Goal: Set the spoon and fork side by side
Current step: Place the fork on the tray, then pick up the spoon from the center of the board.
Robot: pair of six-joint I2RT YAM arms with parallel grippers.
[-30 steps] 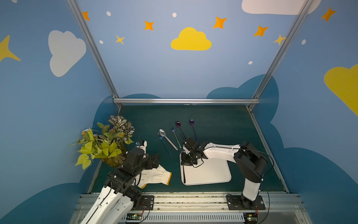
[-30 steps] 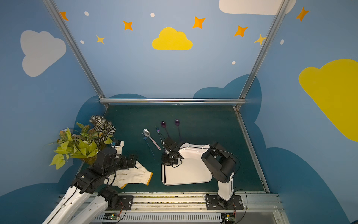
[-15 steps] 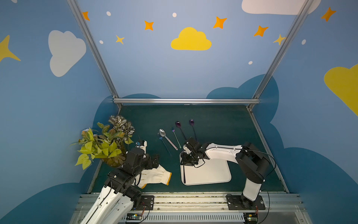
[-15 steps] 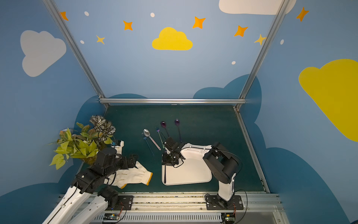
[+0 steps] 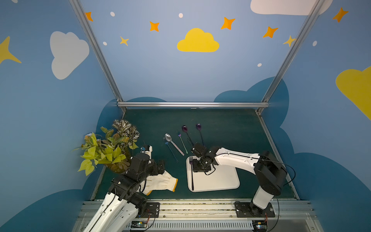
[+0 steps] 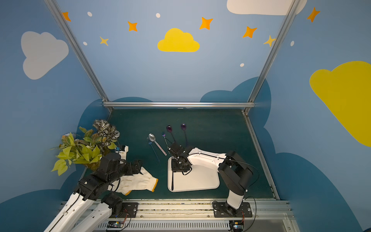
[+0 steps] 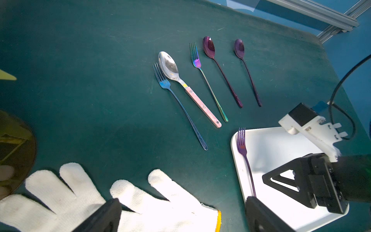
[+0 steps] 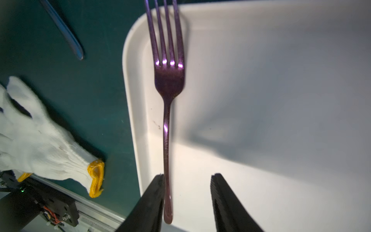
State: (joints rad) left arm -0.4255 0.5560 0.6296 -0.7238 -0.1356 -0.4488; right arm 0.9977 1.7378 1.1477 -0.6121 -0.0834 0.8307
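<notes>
The purple fork [image 8: 168, 84] lies on the white tray [image 5: 220, 186], running along the tray's left edge, with its tines resting up on the rim at the far corner. Its handle end lies clear of the raised fingers of the right claw [image 8: 187, 176]. The claw was closed a second ago and its jaws have now parted about halfway. The handle lies on the tray below the fingers, touching neither, so nothing is gripped. The fork looks as though it has just been let go and is settled flat.

That probably finishes the fork's half of the job. No spoon is on the tray yet. The two purple spoons [image 7: 208, 48] [image 7: 239, 49] lie out on the green mat [image 7: 100, 60] beyond the tray, in a row with a rainbow fork [image 7: 195, 60], a pink-handled spoon [image 7: 170, 66] and a blue fork [image 7: 164, 82]. One spoon likely has to come in next to the purple fork, parallel to it and with its bowl pointing the same way.

The left claw [image 7: 180, 202] hangs wide open and empty over the white glove [image 7: 60, 192], well apart from the tray.
</notes>
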